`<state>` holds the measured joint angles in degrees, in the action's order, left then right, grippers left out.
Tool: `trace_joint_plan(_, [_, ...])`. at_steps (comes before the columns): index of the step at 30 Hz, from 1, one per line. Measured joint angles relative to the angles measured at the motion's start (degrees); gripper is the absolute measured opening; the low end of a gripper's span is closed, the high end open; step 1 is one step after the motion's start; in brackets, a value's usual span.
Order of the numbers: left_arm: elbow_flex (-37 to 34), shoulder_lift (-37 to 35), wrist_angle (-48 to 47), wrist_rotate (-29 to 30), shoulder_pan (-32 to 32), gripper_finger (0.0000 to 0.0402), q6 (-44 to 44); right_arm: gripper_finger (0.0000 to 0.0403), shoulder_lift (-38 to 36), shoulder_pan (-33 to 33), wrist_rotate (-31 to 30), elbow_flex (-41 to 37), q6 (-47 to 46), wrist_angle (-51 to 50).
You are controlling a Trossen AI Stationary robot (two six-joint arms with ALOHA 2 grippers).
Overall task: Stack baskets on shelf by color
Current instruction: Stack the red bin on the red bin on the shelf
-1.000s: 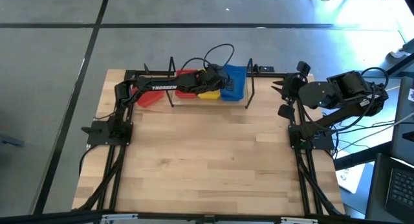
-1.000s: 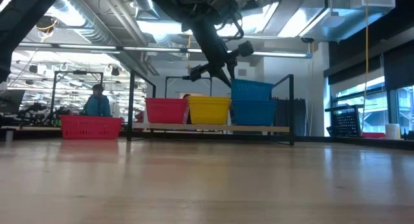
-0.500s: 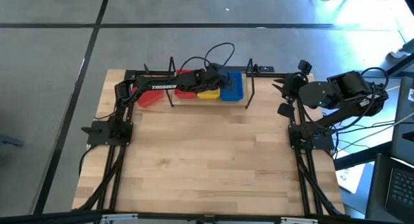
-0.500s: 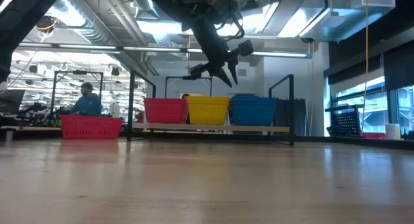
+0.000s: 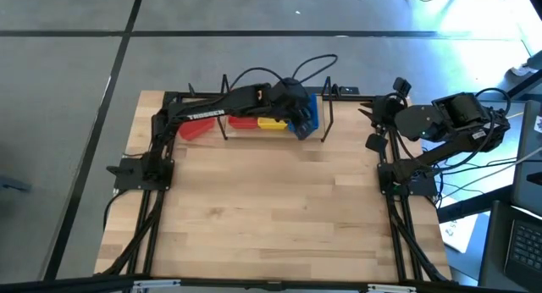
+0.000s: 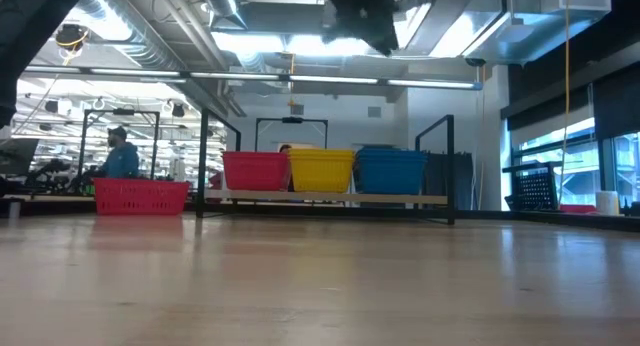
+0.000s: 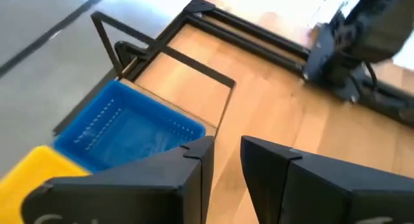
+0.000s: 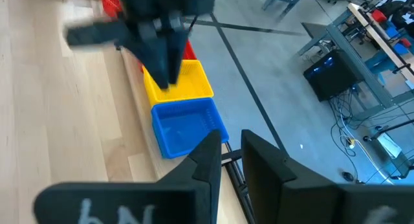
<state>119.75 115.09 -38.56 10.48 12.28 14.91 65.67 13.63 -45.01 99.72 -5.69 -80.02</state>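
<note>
Perforated plastic baskets (slightly glossy) sit on a pale wood shelf framed in matt black metal.

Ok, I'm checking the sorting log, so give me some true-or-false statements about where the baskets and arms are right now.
1. On the shelf, the blue basket sits beside the yellow basket. True.
2. The lone red basket stands right of the shelf. False: it stands on the table, left of the shelf.
3. The left end effector hangs over the shelf's blue end. True.
4. The right end effector reaches over the shelf. False: it waits at the table's right edge.
</note>
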Motion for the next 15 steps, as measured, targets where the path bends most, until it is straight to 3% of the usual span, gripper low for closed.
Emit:
trace_joint_plan(7, [15.1, -0.1, -24.9, 1.5, -2.3, 0.0068, -0.9, 0.0060, 0.0, 0.0, 0.1, 0.0, -1.4, 0.0])
trace_joint_plan(10, [13.2, -3.3, -28.7, 2.1, -2.6, 0.0068, 1.6, 0.0060, -0.2, 0.0, 2.1, 0.0, -3.2, 0.0])
trace_joint_plan(15, [12.9, -8.5, -39.3, 4.9, -2.8, 0.0068, 5.0, 0.0060, -0.4, 0.0, 12.0, 0.0, -2.2, 0.0])
